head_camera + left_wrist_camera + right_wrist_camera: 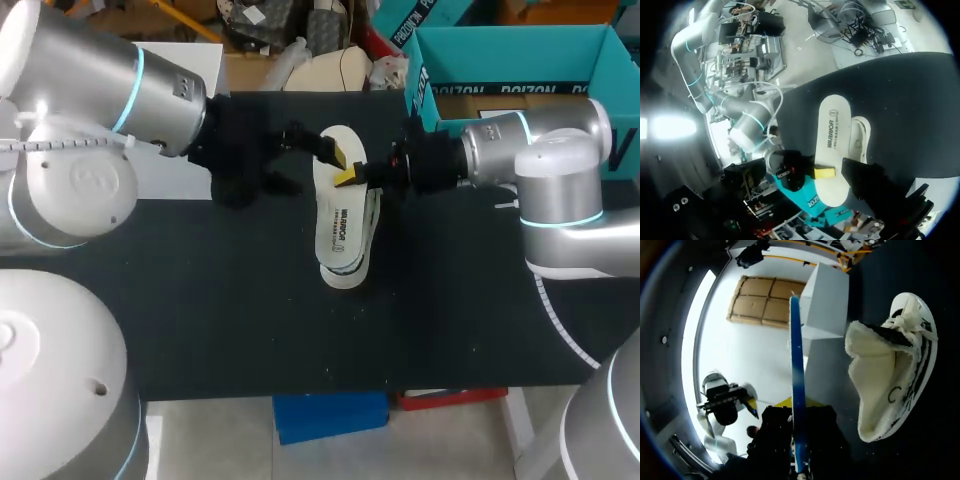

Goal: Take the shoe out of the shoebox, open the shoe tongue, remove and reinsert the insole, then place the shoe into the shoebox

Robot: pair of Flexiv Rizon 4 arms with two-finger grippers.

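- The shoe (347, 272) is lying near the middle of the table (200, 310), lengthwise from the near edge toward the far edge, well apart from the shoebox.
- The white insole (338, 222) is being held up above the shoe, out of it, covering most of the opening in the head view.
- The right gripper (348, 177) is pinching the far end of the insole. Its wrist view is showing the insole edge-on between the two fingers.
- The left gripper (300, 152) is hanging just beside that same far end. It is open and not holding anything.
- The teal shoebox (500, 42) is sitting open at the far right corner of the table.
- Judging the step: the insole is out, so reinsertion is coming up. The free near end should probably be angled down into the opening and slid along the shoe's floor, with the pinch firm and the left arm steadying the shoe.
- The tongue is being hidden under the insole in the head view, so I cannot say how far it is open. The left gripper's own yellow tips are not showing in its wrist view.
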